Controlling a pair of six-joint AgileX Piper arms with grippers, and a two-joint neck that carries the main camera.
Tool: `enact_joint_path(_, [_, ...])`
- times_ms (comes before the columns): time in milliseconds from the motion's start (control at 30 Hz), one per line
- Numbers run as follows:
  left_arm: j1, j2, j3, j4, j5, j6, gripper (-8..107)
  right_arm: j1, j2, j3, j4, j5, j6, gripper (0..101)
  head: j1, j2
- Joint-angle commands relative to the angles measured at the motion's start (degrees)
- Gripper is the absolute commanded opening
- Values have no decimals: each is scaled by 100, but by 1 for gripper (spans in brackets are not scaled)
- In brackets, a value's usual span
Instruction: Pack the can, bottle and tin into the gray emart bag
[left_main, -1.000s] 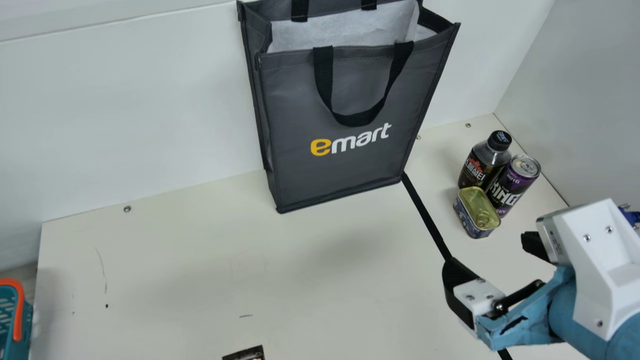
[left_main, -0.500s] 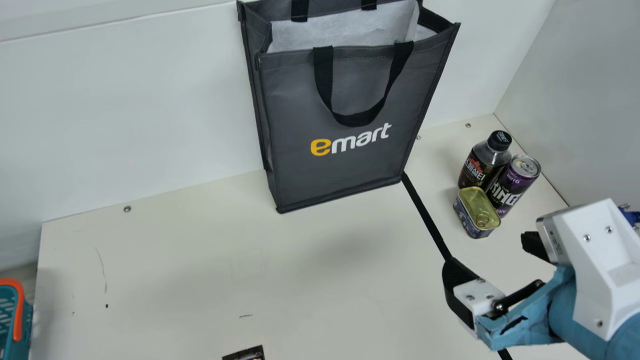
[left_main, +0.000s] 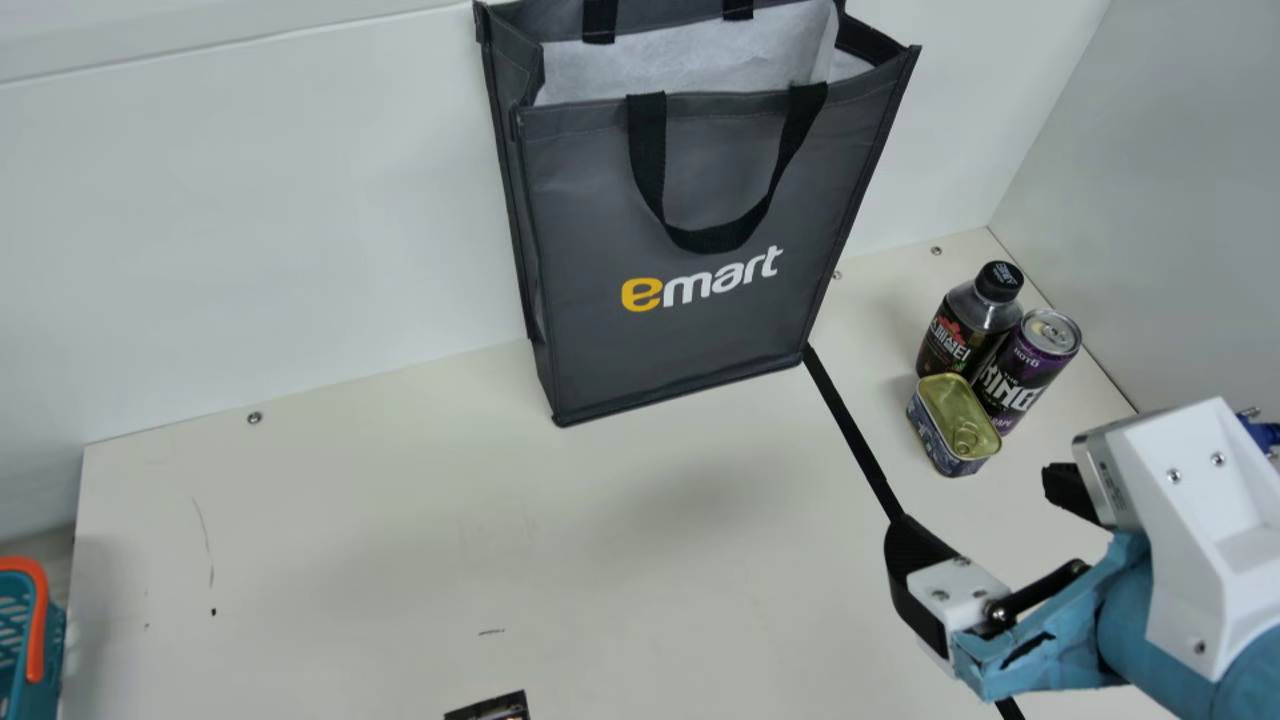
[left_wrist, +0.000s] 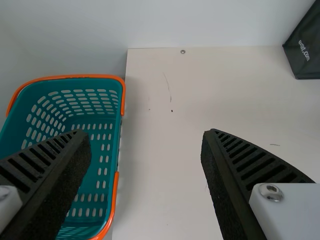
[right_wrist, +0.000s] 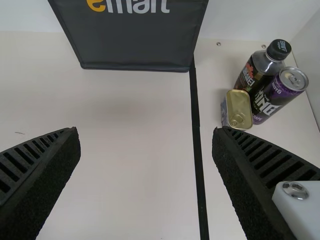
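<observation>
My right gripper stands open near the main view's right edge, nearer the front than the goods; the right wrist view has this gripper with nothing between its fingers. The bottle, purple can and tin stand close together at the right, right of the black strip, the tin in front. The gray emart bag stands upright against the back wall, its mouth open, white lining showing. In the left wrist view my left gripper is open and holds nothing.
A teal basket with an orange rim sits beyond the table's left edge. A black strip runs from the bag toward the front. A dark printed piece lies at the front edge. A wall bounds the right side.
</observation>
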Motion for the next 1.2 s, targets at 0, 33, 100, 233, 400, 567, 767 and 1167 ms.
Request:
enact_joint_path(0, [0, 0, 0, 0, 0, 0, 90, 6, 8, -11, -8, -8, 9, 91, -130, -5])
enact_joint_path(33, [0, 0, 0, 0, 0, 0, 90, 7, 18, -24, -9, -10, 9, 91, -130, -5])
enact_joint_path(100, [0, 0, 0, 0, 0, 0, 90, 10, 47, -59, -13, -18, 4, 91, -130, -5])
enact_joint_path(233, [0, 0, 0, 0, 0, 0, 90, 13, 124, -155, -22, -44, -17, 91, -130, -5])
enact_joint_path(400, [0, 0, 0, 0, 0, 0, 90, 2, 240, -296, -21, -83, -46, 91, -130, -5])
enact_joint_path(567, [0, 0, 0, 0, 0, 0, 90, -4, 366, -450, -20, -122, -91, 91, -130, -5])
enact_joint_path(767, [0, 0, 0, 0, 0, 0, 90, -2, 553, -686, -34, -160, -169, 91, -130, -5])
enact_joint_path(1167, [0, 0, 0, 0, 0, 0, 90, -8, 982, -1239, -79, -200, -336, 91, -130, -5])
